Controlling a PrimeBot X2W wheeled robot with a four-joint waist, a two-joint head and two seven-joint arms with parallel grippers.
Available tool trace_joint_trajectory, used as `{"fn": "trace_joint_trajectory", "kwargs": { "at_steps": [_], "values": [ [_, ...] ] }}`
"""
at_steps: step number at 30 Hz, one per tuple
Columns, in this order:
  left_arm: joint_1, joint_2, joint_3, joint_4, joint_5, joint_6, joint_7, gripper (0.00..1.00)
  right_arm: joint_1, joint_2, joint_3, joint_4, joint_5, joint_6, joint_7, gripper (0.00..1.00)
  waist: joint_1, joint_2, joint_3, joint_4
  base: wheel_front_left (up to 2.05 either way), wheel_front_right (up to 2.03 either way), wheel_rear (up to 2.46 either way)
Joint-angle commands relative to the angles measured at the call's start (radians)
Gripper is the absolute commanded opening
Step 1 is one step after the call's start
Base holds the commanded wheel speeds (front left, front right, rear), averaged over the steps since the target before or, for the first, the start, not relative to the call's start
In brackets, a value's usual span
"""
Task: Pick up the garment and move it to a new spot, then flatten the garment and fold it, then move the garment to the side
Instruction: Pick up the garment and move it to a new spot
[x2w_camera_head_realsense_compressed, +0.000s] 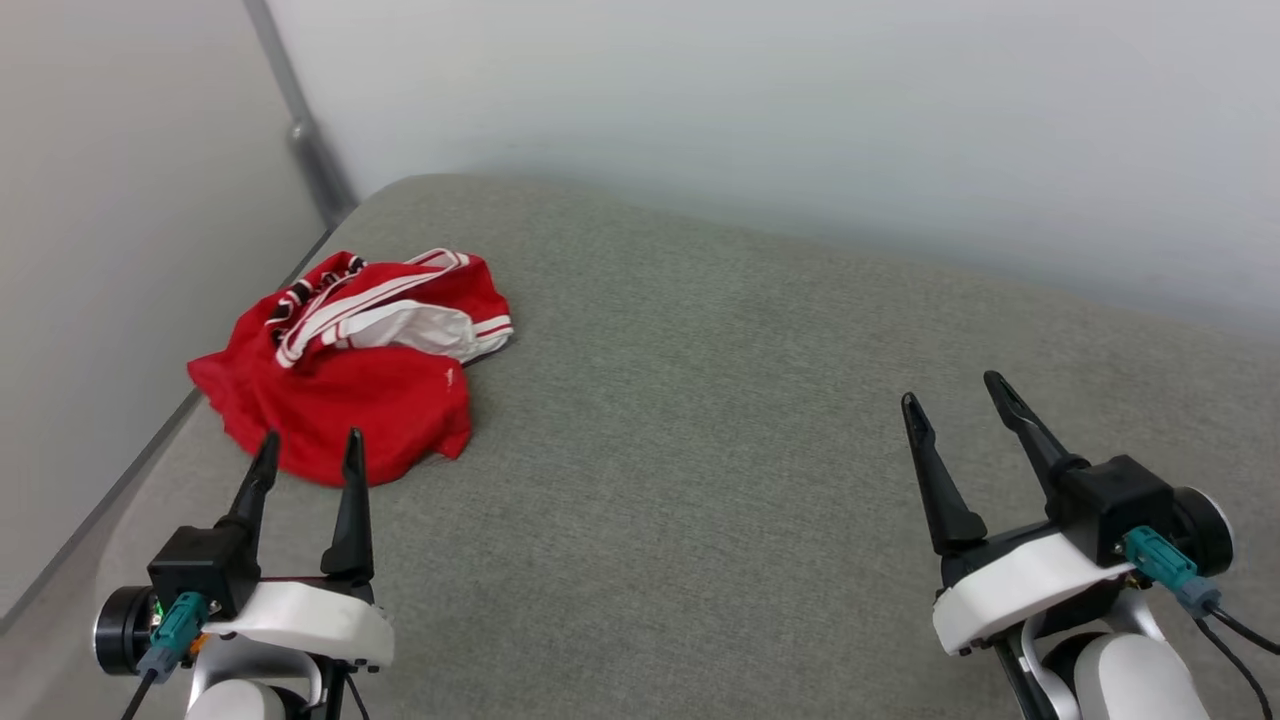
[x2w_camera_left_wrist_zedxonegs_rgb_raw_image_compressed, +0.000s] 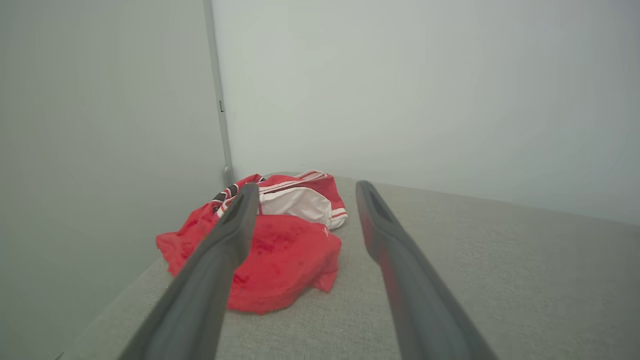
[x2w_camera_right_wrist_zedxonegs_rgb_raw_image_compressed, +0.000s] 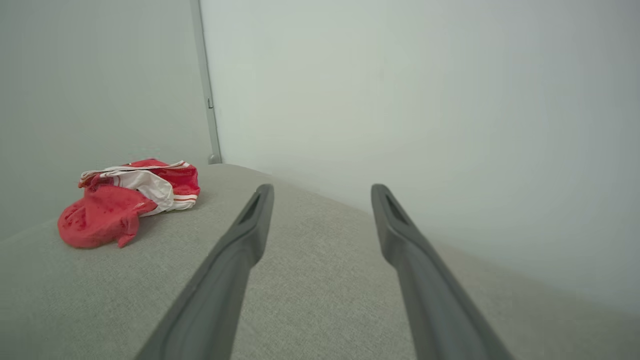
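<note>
**Item 1. Left end effector** (x2w_camera_head_realsense_compressed: 311, 437): two dark fingers spread wide, with nothing between them. It hovers low and points at item 2.

**Item 2. Garment** (x2w_camera_head_realsense_compressed: 350, 390): red and crumpled in a heap, with a white sleeve end and striped trim on top at the far side. It lies just ahead of the left end effector's tips, mostly before its left finger. The tips do not touch the near hem.

**Item 3. Right end effector** (x2w_camera_head_realsense_compressed: 950, 390): fingers spread wide and empty. The garment is well apart from it, far to its left.

**Step in hand (judged):** the pick-up, not yet begun.

**Handling note:**
- Advance the left end effector forward and slightly to its own left, so the fingers straddle a raised fold rather than the flat hem.
- Take a deep bite, since thin jersey may slip from a shallow one.
- Lift the heap clear before carrying it, so no edge drags.
- The open ground between the two end effectors looks a fit new spot, within reach of both for flattening.

**Surface. Cushion** (x2w_camera_head_realsense_compressed: 700, 450): grey weave, padded, with a rounded far-left corner. It probably yields under pressing fingers.

**Room:**
- Left wall (x2w_camera_head_realsense_compressed: 100, 250): pale, close beside the garment, left of the left end effector.
- Post (x2w_camera_head_realsense_compressed: 300, 130): grey, in the corner ahead.
- Back wall (x2w_camera_head_realsense_compressed: 800, 120): plain, beyond both end effectors.
</note>
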Motion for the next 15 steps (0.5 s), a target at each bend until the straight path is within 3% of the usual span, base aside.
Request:
{"fn": "trace_joint_trajectory", "kwargs": {
  "at_steps": [1,15],
  "values": [
    [0.007,-0.001,0.001,-0.004,0.005,0.001,-0.003,1.00,-0.010,0.002,0.001,-0.004,0.002,0.000,0.000,1.00,0.0000,0.0000,0.005,0.030,0.00,0.00,0.00],
    [0.020,0.005,0.029,0.000,0.005,0.000,-0.003,1.00,-0.014,0.002,0.026,-0.016,0.017,0.000,0.011,1.00,0.0000,0.0000,0.007,0.125,0.00,0.00,0.00]
  ]
}}
